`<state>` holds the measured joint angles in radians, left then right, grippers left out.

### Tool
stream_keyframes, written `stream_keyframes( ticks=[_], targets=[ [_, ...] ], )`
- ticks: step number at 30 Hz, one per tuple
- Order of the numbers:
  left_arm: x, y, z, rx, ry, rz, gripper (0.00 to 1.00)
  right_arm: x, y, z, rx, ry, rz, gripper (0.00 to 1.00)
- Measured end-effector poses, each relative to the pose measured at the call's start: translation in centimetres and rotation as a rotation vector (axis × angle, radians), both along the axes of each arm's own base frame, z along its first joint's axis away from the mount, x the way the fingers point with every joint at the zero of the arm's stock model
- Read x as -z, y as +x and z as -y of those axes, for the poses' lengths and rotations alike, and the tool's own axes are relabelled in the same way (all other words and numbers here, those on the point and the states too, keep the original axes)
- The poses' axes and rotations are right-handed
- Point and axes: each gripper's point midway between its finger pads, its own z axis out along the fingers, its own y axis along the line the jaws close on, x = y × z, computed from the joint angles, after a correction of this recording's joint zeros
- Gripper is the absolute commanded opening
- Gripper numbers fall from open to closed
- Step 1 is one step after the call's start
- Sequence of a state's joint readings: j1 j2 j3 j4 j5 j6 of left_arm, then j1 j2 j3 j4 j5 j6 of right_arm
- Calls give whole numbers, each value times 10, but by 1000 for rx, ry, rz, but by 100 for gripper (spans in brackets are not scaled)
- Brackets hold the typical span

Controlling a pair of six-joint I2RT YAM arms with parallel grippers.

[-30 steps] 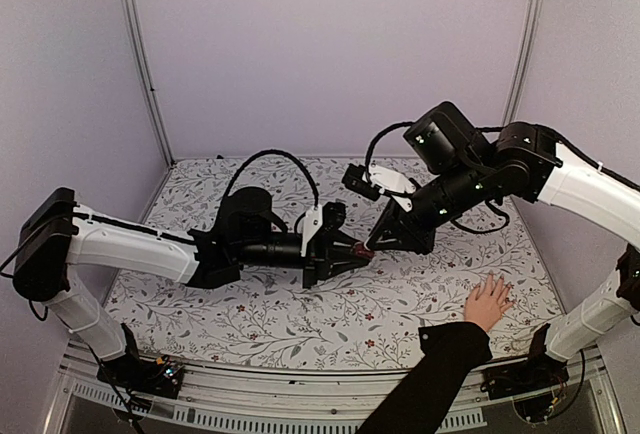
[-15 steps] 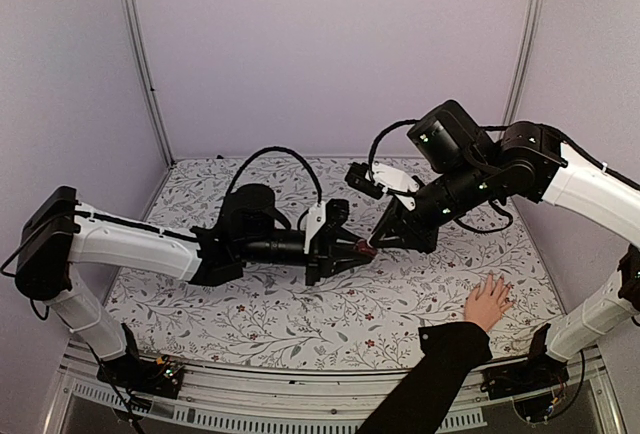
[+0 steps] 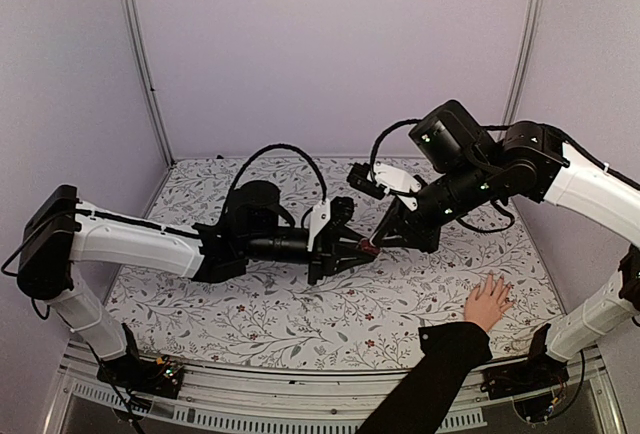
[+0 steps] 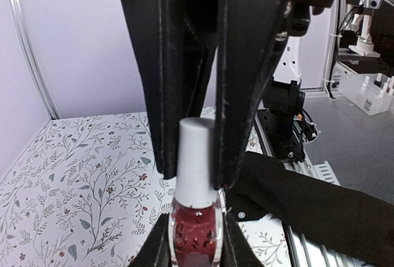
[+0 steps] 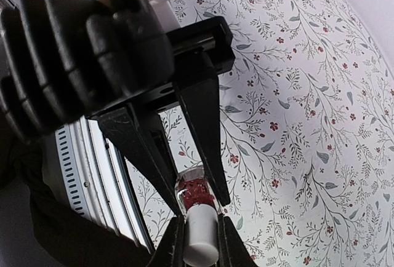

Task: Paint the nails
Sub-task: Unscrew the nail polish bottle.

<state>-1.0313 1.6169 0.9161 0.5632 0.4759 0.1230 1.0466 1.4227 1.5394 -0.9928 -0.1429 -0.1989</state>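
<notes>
The left gripper [image 3: 357, 251] was clenched on the bottle [image 4: 196, 237], the right gripper [image 3: 386, 236] on its cap [image 4: 196, 159], above the worktop [image 3: 300, 314]. Uncapping was judged in hand; the cap should next be twisted off. The nails [image 3: 496, 282] lay well apart, at the near right edge.

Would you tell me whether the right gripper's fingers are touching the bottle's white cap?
Touching. The right wrist view shows the right gripper shut on the white cap, both fingers pressed against its sides with no gap.
</notes>
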Motion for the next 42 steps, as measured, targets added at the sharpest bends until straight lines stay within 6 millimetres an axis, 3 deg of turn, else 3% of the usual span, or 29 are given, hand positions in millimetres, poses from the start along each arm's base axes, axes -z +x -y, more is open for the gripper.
stream_keyframes(
  ticks=[10, 14, 16, 19, 22, 23, 31, 37, 42],
  targets=[
    [-1, 2, 2, -3, 2, -1, 0, 0, 2, 2, 17, -12, 22, 0],
    [-1, 1, 2, 0, -1, 1, 0, 0, 2, 2, 15, -11, 22, 8],
    [-1, 1, 1, 1, -2, 1, 0, -1, 2, 2, 14, -10, 21, 16],
    [-2, 1, 1, 1, -6, 3, 0, -1, 1, 1, 13, -4, 17, 38],
    [0, 3, 0, -15, -2, 2, 0, -11, -3, -10, -6, 55, 24, 57],
    [2, 4, 0, -22, 0, 0, 0, -16, -5, -13, -11, 80, 28, 59],
    [8, 11, -6, -77, 2, -12, 0, -62, -11, -12, -2, 270, 96, 65],
    [-3, 18, -19, -136, -68, -37, 0, -70, 10, 1, 132, 360, 139, 67],
    [-21, 33, -25, -213, -157, -80, 0, -81, 29, 9, 251, 455, 140, 62]
  ],
)
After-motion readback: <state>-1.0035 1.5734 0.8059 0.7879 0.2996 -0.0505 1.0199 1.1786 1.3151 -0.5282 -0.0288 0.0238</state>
